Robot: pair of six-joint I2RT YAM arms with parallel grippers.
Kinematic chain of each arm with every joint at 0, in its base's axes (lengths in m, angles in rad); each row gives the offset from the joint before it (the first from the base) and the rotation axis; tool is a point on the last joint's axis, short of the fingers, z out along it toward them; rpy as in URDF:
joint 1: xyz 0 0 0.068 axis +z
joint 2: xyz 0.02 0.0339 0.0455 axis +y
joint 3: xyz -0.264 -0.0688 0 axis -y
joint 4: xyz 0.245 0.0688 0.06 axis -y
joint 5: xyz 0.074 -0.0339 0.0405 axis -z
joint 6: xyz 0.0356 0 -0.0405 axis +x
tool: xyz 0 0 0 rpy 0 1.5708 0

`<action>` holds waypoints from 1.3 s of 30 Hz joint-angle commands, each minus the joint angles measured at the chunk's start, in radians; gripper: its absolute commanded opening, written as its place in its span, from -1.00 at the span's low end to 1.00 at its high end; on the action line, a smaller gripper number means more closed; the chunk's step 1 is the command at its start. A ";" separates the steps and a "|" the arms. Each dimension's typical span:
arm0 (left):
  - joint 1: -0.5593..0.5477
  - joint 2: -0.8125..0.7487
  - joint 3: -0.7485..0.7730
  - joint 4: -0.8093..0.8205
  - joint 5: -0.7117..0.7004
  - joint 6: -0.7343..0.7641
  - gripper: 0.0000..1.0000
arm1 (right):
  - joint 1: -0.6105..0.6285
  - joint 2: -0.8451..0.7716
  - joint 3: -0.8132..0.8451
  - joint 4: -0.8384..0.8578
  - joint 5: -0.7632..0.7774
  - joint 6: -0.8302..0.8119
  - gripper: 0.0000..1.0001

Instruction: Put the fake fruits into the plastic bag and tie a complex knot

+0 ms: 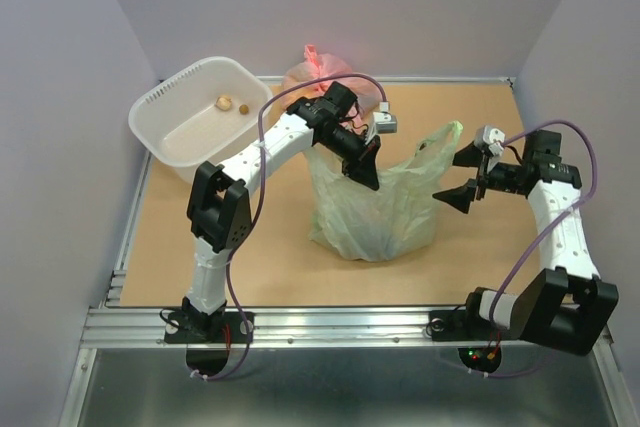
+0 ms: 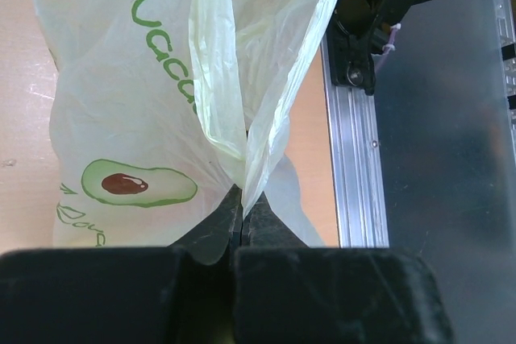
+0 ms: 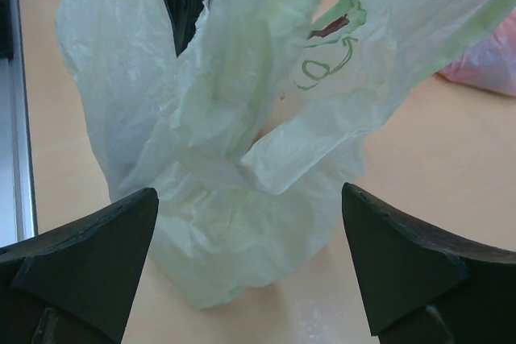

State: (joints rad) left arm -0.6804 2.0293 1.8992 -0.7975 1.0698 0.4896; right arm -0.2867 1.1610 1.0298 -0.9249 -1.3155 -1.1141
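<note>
Centrally, the plastic bag (image 1: 375, 212) stands mid-table (contents hidden), one handle strip (image 2: 222, 94) pinched tight in the left gripper (image 2: 242, 203). Knot-tying seems in hand. Next, the right gripper (image 1: 450, 177), jaws wide and just beside the bag, should take the free handle (image 1: 440, 142).

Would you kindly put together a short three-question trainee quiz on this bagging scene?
1. True or false: the right end effector stands open.
2. Which one pinches the plastic bag? A the left end effector; B the right one; C neither.
3. Fill in: two small items lie in the white ____.
Key: 1 true; 2 A; 3 basket.
</note>
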 commanded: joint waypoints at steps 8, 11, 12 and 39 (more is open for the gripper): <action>-0.034 -0.030 0.054 -0.057 0.025 0.035 -1.00 | 0.041 0.238 0.051 0.041 -0.231 -0.268 1.00; -0.044 -0.029 0.058 -0.049 0.015 0.015 -1.00 | 0.079 0.281 0.087 0.040 -0.241 -0.250 1.00; -0.044 -0.027 0.061 -0.048 0.013 0.014 -1.00 | 0.101 0.289 0.091 0.038 -0.246 -0.239 1.00; 0.071 -0.240 -0.037 -0.064 -0.226 -0.076 -1.00 | 0.381 0.514 0.378 0.032 -0.140 0.485 -0.99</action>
State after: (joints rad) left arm -0.6182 1.9308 1.8816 -0.7834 0.8806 0.3660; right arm 0.0090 1.6154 1.2587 -0.9108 -1.4620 -0.8421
